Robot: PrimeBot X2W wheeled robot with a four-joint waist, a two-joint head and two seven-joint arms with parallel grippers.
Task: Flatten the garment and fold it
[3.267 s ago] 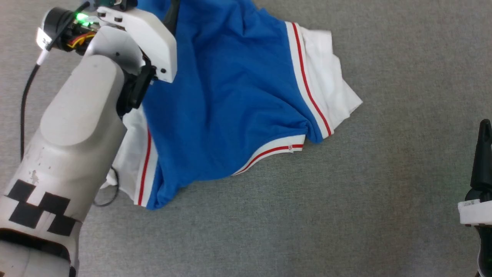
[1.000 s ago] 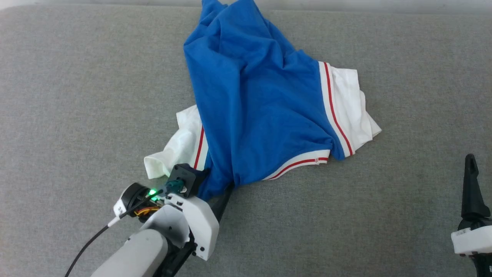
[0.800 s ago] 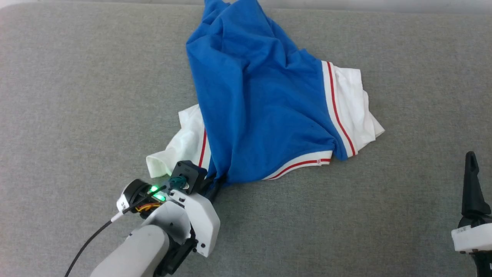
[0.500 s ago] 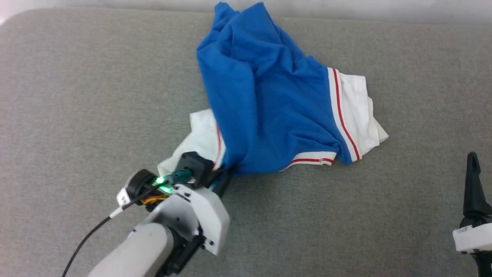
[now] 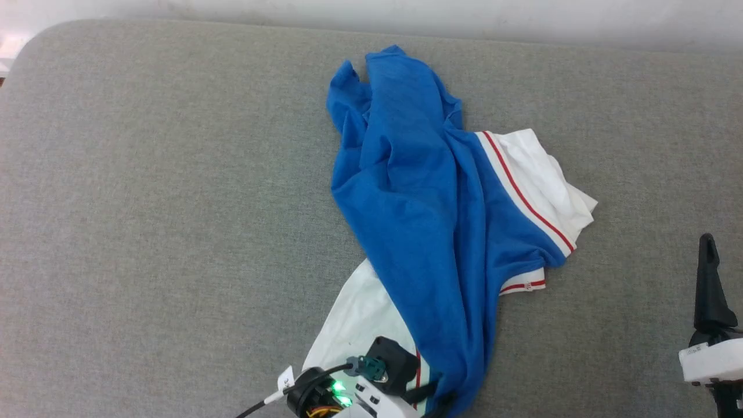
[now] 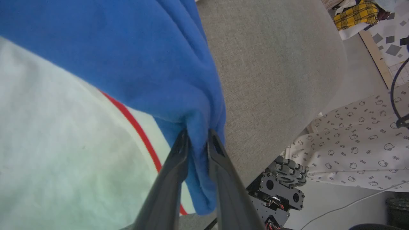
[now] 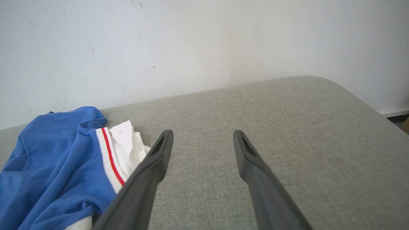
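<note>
The garment (image 5: 418, 220) is a blue jersey with white sleeves and red-striped trim, lying crumpled and stretched toward me on the grey cushion (image 5: 145, 203). In the left wrist view my left gripper (image 6: 197, 135) is shut on a blue fold of the garment (image 6: 127, 57), with fabric pinched between the two dark fingers. In the head view the left wrist sits at the bottom edge under the blue cloth. My right gripper (image 7: 202, 135) stands open above bare cushion, right of the garment (image 7: 57, 166); one of its fingers (image 5: 709, 278) shows at the head view's right edge.
A pale wall (image 7: 191, 41) runs behind the cushion's far edge. Off the cushion's rounded corner, the left wrist view shows patterned white cloth (image 6: 358, 143), part of the robot's base (image 6: 281, 185) and a yellow plaid item (image 6: 358, 12) on the floor.
My left gripper closed on the garment's near blue edge and pulled it toward me, stretching the jersey lengthwise. The head camera has shifted too. My right gripper has risen and moved a little sideways.
</note>
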